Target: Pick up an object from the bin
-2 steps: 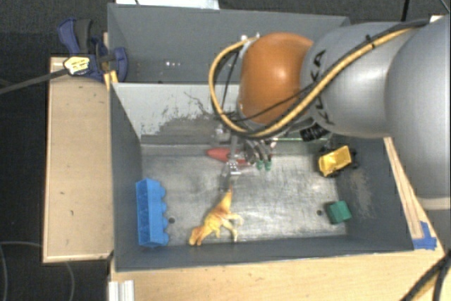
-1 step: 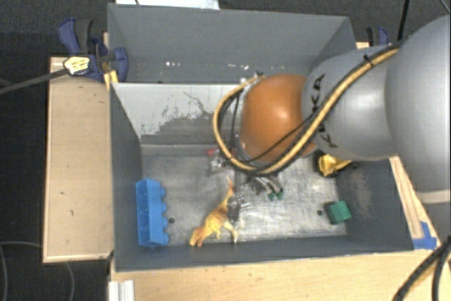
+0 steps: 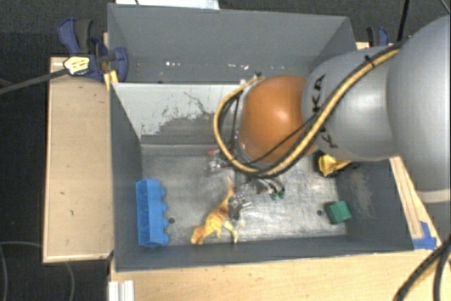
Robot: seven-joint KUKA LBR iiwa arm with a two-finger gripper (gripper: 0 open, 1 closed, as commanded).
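arm point(image 3: 394, 102): big rounded links, silver-grey, smooth shell w/ soft sheen.
marking point(image 3: 315, 108): black block letters, "KUKA", on the link next to the wrist; reads sideways.
cover point(image 3: 271, 116): orange dome at wrist, round, glossy.
cable point(image 3: 224, 125): yellow w/ black stripe, runs along the link, loops wide round the cover; thinner dark leads beside it.
gripper point(image 3: 238, 202): small, bare metal + dark parts, below cover; finer detail n/a.
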